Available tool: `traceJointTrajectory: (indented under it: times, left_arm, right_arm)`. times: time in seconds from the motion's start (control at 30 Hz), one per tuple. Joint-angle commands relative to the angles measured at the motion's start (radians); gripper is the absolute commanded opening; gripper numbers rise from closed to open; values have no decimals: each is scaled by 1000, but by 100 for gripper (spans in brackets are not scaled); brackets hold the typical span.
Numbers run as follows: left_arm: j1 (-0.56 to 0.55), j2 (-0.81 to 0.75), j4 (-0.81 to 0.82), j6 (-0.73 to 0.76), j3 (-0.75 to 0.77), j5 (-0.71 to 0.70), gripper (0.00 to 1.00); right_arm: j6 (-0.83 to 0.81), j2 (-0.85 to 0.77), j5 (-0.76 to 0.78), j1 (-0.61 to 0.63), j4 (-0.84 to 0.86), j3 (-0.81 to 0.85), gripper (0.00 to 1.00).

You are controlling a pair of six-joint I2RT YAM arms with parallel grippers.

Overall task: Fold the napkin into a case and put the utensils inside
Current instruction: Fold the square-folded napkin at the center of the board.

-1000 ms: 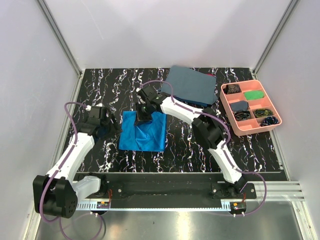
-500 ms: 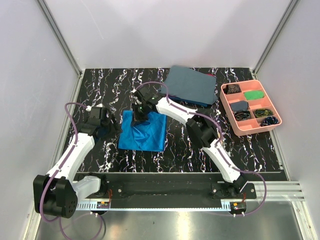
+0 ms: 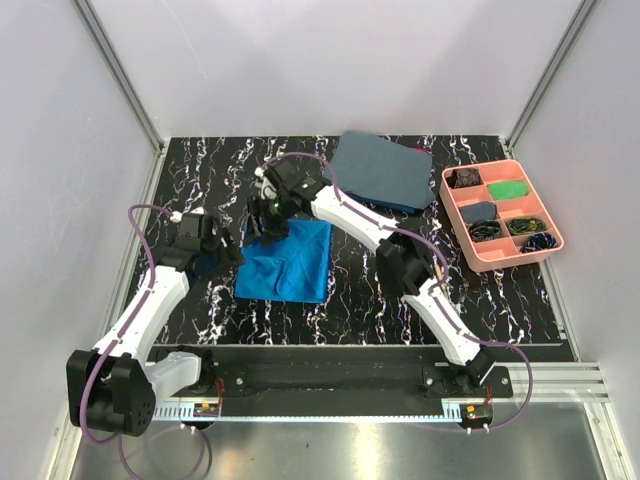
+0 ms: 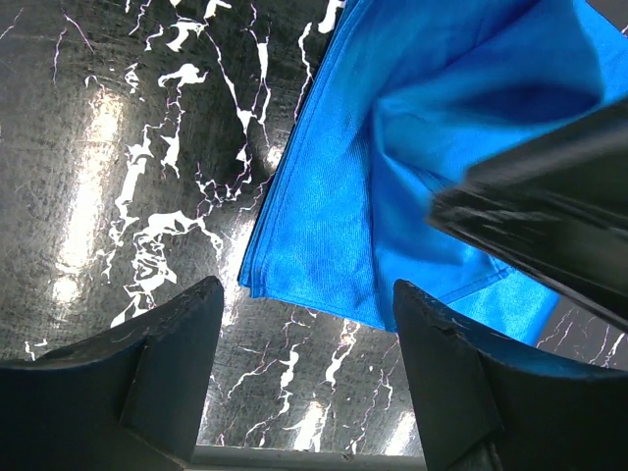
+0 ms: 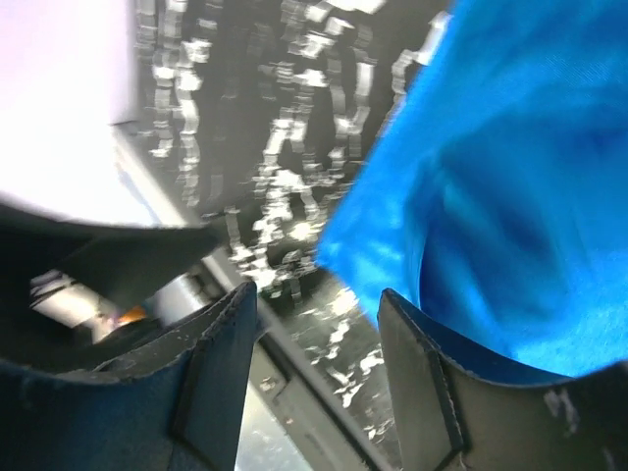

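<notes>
The bright blue napkin [image 3: 287,262] lies folded and rumpled on the black marbled table, left of centre. My right gripper [image 3: 265,214] hangs over its far-left corner, open, with nothing between its fingers; in the right wrist view the gripper [image 5: 319,383] looks down on bare table, with the napkin [image 5: 510,196] off to the right. My left gripper [image 3: 216,246] waits just left of the cloth, open and empty. In the left wrist view the gripper [image 4: 304,383] faces the napkin's folded edge [image 4: 324,216], a little short of it. The case and the utensils are out of view.
A larger dull grey-blue cloth [image 3: 381,170] lies at the back of the table. A pink compartment tray [image 3: 520,257] with small items stands at the right. The right arm's dark wrist [image 4: 549,216] crosses the left wrist view over the napkin. Walls close in on three sides.
The right gripper has opened and let go of the napkin, moving left and away toward the cloth's far-left corner. The cloth's raised part is still raised and rumpled. The left arm stayed put.
</notes>
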Motion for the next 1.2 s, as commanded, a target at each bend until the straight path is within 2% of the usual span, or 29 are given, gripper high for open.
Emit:
traceJointTrajectory:
  times: [0.0,0.13,0.3,0.43,0.63,0.73,0.87,1.17]
  left_arm:
    - [13,-15,7,21,35,-26,73]
    - [19,2,5,52,57,15,72]
    - [21,57,56,66,63,133,72]
    - [21,169,53,87,115,195,72]
    - [21,203,99,34,55,157,67]
    - [21,181,106,4,5,108,65]
    - [21,143,125,-34,-69,49,63]
    - [21,100,185,-74,-202,-20,53]
  right_arm:
    - [14,-129,-117,-37,20,49,61]
    - [-21,-175,-22,-69,-30,1,61]
    - [-86,-271,59,-97,0,-228,56]
    - [-87,-354,41,-106,121,-444,56]
    - [-28,-377,-104,-122,327,-694,47]
    - [34,-408,-155,-119,452,-810,48]
    - [52,-405,-167,-117,491,-860,48]
    - [166,-376,-209,-108,651,-917,41]
